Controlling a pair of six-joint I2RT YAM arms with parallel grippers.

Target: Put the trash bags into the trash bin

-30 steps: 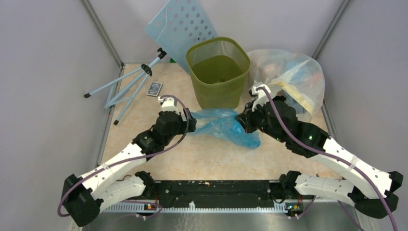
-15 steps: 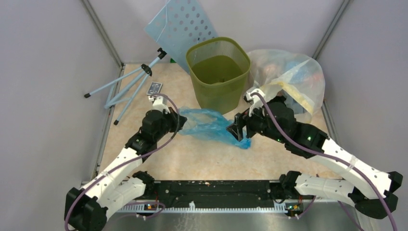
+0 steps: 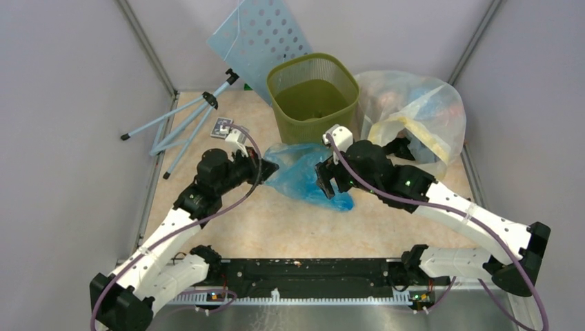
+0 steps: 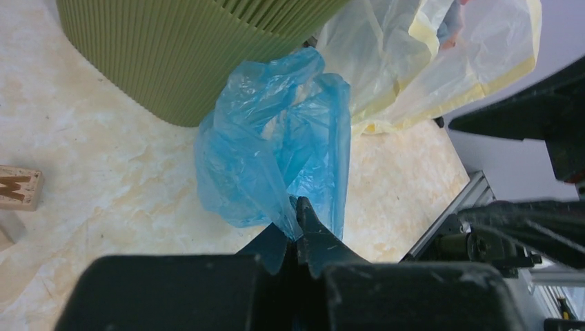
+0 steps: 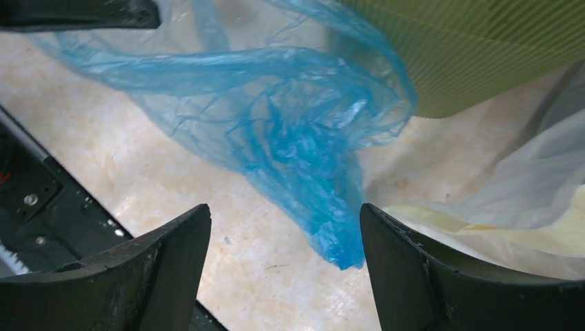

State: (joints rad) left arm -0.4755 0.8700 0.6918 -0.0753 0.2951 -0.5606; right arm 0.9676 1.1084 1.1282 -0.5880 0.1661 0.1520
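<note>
Above the table (image 3: 386, 227), left claw (image 3: 265, 167) pinches the trash bag (image 3: 300, 176), bunched tighter; right claw (image 3: 325, 181) spread.

On my desk (image 3: 290, 227), a perforated blue panel (image 3: 265, 34) leans at twelve o'clock, a blue tripod (image 3: 207, 102) lies at ten, and a stuffed clear bag (image 3: 421, 110) sits at two.
</note>
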